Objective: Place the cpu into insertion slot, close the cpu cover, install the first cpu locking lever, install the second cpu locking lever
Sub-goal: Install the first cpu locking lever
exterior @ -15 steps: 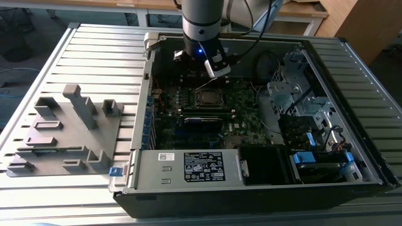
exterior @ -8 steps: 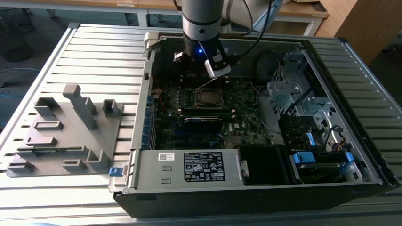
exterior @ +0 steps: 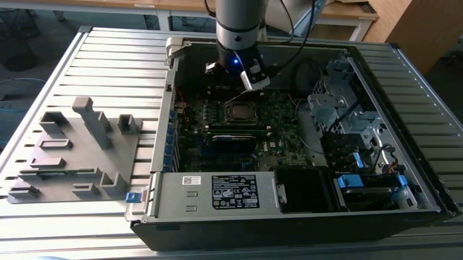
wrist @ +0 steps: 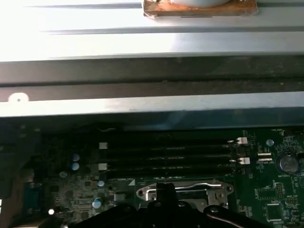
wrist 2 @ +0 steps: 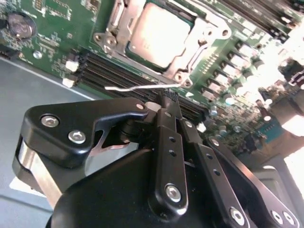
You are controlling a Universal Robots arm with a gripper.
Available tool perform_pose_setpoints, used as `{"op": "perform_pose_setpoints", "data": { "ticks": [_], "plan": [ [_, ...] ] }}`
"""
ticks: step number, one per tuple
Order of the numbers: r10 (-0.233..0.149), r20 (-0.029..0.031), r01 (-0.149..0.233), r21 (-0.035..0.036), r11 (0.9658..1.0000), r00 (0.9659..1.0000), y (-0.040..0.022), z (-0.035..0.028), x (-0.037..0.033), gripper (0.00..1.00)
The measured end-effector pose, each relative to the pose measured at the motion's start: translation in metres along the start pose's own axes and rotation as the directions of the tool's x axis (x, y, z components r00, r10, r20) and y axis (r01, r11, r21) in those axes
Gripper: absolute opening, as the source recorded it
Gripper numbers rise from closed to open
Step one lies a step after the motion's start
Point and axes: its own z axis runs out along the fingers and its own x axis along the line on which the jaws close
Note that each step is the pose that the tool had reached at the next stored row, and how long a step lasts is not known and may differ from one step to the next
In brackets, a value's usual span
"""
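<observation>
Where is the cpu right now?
In the second wrist view, the cpu lies framed by the cpu cover, beside the long memory slots, just beyond the tool.

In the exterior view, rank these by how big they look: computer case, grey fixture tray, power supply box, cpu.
Largest to smallest:
1. computer case
2. grey fixture tray
3. power supply box
4. cpu

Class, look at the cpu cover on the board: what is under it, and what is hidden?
The cover is a frame; through its window the cpu shows its silver top. The frame hides the cpu's edges, and whatever lies beneath the cpu is covered.
</observation>
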Motion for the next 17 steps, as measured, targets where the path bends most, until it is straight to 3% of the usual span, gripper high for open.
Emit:
{"op": "perform_pose_setpoints", "data": {
  "ticks": [3,6,9,17],
  "plan": [
    [0.0,0.0018,0.0,0.0307,0.9995,1.0,0.0017,0.0009,-0.0011,0.11],
    [0.0,0.0017,0.0,0.0305,0.9995,1.0,0.0017,0.001,-0.0011,0.11],
    [0.001,0.0014,-0.001,0.0255,0.9997,1.0,0.0024,0.0018,-0.001,0.11],
    [0.0,0.0013,-0.001,0.0254,0.9997,1.0,0.0119,0.0065,-0.0026,0.11]
  ]
}}
